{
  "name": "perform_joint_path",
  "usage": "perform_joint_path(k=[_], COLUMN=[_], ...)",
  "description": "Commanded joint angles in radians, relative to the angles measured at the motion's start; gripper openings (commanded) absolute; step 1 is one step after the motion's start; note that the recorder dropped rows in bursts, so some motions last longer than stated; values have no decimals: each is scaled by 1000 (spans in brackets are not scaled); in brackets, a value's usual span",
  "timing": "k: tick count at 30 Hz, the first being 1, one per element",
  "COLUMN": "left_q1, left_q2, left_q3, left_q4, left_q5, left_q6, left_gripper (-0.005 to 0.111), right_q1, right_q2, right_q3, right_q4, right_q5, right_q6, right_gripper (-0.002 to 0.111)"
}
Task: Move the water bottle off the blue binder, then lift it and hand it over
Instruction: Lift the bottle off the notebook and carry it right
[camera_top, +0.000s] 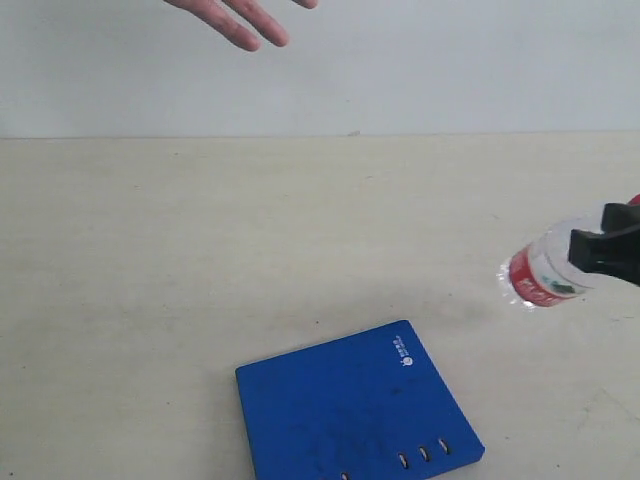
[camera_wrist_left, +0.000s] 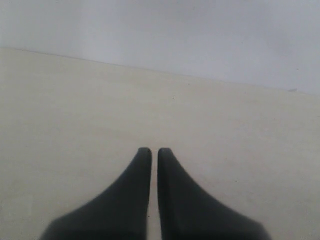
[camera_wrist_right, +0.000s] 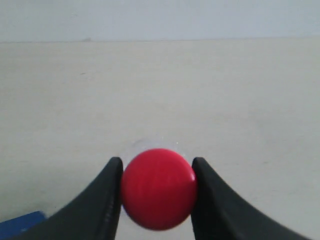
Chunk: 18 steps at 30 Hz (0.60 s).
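The water bottle (camera_top: 545, 270), clear with a red and white label, hangs tilted in the air at the right edge, clear of the table. My right gripper (camera_top: 607, 250) is shut on it near its top; in the right wrist view its red cap (camera_wrist_right: 158, 188) fills the gap between the two black fingers (camera_wrist_right: 102, 200). The blue binder (camera_top: 355, 412) lies flat at the table's front with nothing on it; a corner of the binder (camera_wrist_right: 20, 224) shows in the right wrist view. My left gripper (camera_wrist_left: 151, 152) is shut and empty over bare table.
A person's open hand (camera_top: 235, 18) reaches in at the top left of the exterior view, above the far side of the beige table (camera_top: 200, 260). A pale wall stands behind the table.
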Motion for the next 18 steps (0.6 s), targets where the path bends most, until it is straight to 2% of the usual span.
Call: perform_joint_path(k=[1,11,18], left_q1=[-3,-3,-3], left_q2=[-3,-3,-3], left_q3=[-1,-1,-1], left_q4=[-7,-7,-7], left_q5=[-3,-3,-3], left_q6=[-9,-9,-9], left_gripper=[4,4,4], right_q1=[-3,-3,-3], right_q2=[-12,-12,-12], right_q3=[-28,-76,-144], right_q4=[-16,-16,-16], right_q5=[-152,-56,-129], right_q6=[-162,-165,-292], right_gripper=[0,0,0])
